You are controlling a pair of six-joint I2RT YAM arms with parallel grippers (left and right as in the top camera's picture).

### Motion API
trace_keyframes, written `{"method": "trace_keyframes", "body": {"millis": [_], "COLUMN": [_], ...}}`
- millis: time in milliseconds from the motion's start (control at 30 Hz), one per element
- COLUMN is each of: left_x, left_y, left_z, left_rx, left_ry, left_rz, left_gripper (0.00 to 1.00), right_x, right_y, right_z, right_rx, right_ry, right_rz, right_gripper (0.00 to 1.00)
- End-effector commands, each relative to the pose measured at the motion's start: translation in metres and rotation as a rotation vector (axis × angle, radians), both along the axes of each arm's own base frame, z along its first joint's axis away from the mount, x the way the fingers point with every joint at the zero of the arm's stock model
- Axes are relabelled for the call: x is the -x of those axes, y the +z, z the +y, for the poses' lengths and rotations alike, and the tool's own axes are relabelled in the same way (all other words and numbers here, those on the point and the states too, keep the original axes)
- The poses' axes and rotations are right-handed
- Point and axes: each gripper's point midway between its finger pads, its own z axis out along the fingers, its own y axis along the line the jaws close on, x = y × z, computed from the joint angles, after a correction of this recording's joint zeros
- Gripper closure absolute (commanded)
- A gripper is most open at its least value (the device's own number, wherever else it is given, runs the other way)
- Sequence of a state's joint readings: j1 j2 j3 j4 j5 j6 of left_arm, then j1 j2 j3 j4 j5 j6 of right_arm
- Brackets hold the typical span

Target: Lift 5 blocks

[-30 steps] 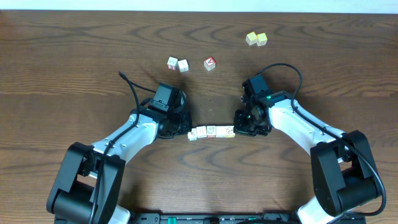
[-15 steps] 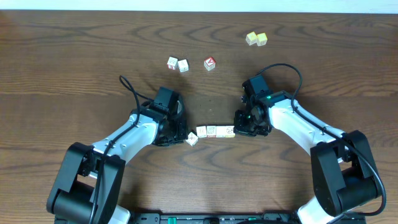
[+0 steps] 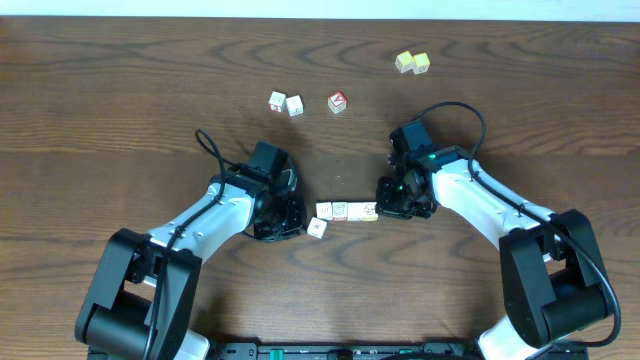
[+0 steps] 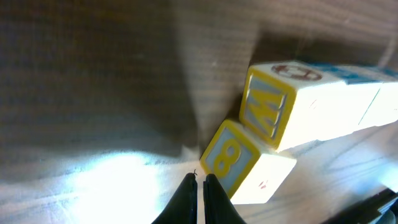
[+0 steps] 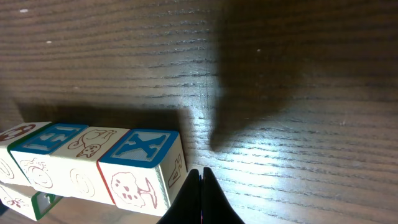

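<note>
Both jaws clenched, nothing grasped. Four blocks (image 3: 347, 210) sit in a tight row on the table (image 3: 120, 90), between the arms. The right gripper (image 5: 201, 173) is tips-down just beside the row's X block (image 5: 144, 163). The fifth block (image 3: 316, 228) lies skewed off the end nearer the left arm, its corner touching the row. The left gripper (image 4: 200, 179) has its tips at that block's yellow-framed face.
</note>
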State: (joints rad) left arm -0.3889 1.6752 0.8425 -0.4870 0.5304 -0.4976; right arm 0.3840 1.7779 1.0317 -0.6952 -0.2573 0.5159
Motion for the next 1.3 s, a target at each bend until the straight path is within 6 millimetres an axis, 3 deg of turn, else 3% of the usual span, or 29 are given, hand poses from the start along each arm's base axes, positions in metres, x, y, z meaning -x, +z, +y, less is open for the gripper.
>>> {"method": "trace_keyframes", "body": {"millis": [0, 167, 300, 400, 533, 800, 967, 1267], "left_x": [0.009, 0.027, 0.030, 0.037, 0.053, 0.044, 0.023, 0.006], "left_y": [0.006, 0.013, 0.033, 0.052, 0.060, 0.027, -0.002, -0.001], "left_z": [0.001, 0.008, 0.005, -0.011, -0.041, -0.066, -0.046, -0.039], "left_rx": [0.006, -0.018, 0.003, 0.053, 0.082, -0.154, -0.358, -0.412], "left_ry": [0.000, -0.007, -0.020, -0.076, -0.199, -0.230, -0.114, -0.064], "left_rz": [0.037, 0.095, 0.049, -0.007, -0.071, -0.262, -0.323, -0.393], "left_gripper": [0.93, 0.93, 0.93, 0.93, 0.93, 0.93, 0.93, 0.93], "right_x": [0.002, 0.001, 0.001, 0.001, 0.001, 0.002, 0.002, 0.002], "right_y": [-0.001, -0.001, -0.001, -0.001, -0.001, -0.001, -0.001, -0.001], "right_z": [-0.001, -0.001, -0.001, -0.001, 0.000, -0.001, -0.001, -0.001], "right_rx": [0.008, 0.007, 0.008, 0.007, 0.007, 0.008, 0.009, 0.009], "right_ry": [-0.004, -0.004, 0.000, 0.003, 0.003, 0.010, 0.010, 0.010], "right_rz": [0.004, 0.003, 0.003, 0.002, 0.001, 0.000, 0.003, 0.003], "right_gripper": [0.99, 0.99, 0.99, 0.99, 0.99, 0.99, 0.99, 0.99]}}
